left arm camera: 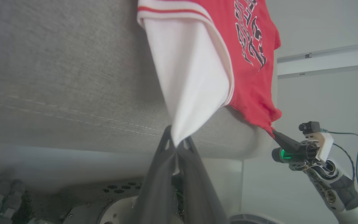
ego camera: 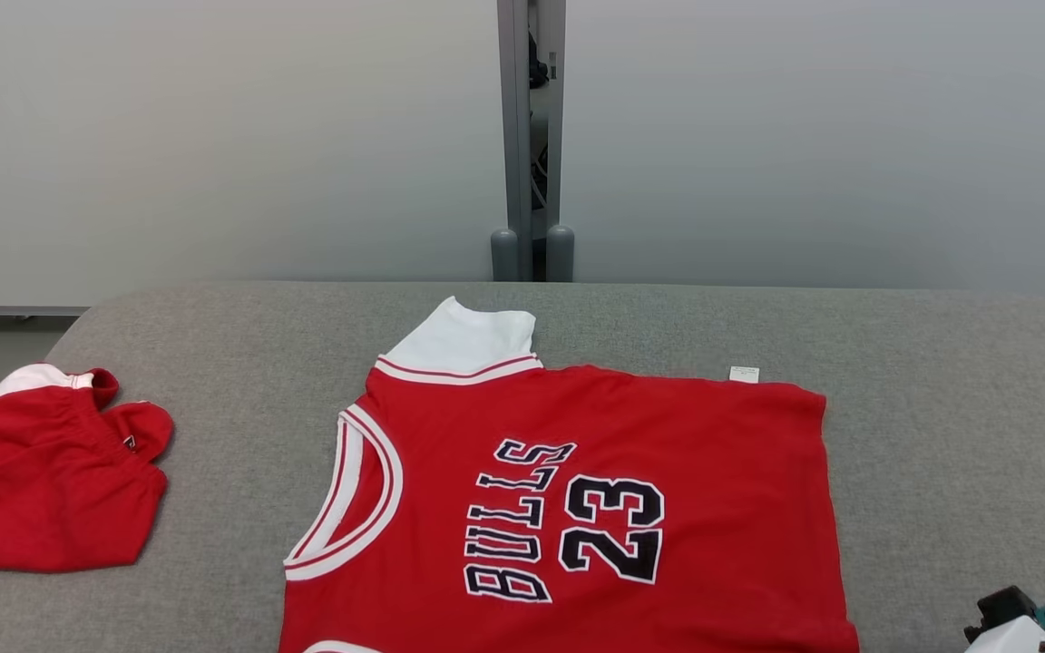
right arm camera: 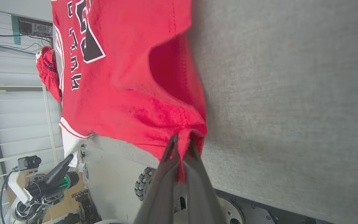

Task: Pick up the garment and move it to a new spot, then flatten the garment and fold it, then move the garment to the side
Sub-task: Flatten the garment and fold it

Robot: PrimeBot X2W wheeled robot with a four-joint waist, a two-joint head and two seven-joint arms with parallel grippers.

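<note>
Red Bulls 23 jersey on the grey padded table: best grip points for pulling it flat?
On the jersey, the two corners overhanging the table edge, taken from the near side: white sleeve tip (left gripper shut on it), red hem corner (right gripper shut on it).

A broad grey cloth-covered table (ego camera: pixel 169 345) with rounded corners fills the head view from 3 through 6 to 9 o'clock, and the left wrist view shows a stitched seam (left arm camera: pixel 73 112) along its edge. Behind it a plain pale grey wall (ego camera: pixel 214 136) spans 10 to 2 o'clock in soft, even light, split at 12 o'clock by a narrow grey metal post (ego camera: pixel 515 136) with two rounded grey caps (ego camera: pixel 504 254) at its foot. In the right wrist view, white horizontal slats (right arm camera: pixel 14 109) stand at 9 o'clock, with dark cables (right arm camera: pixel 11 36) and a dark box (right arm camera: pixel 34 28) at 10 o'clock.
</note>
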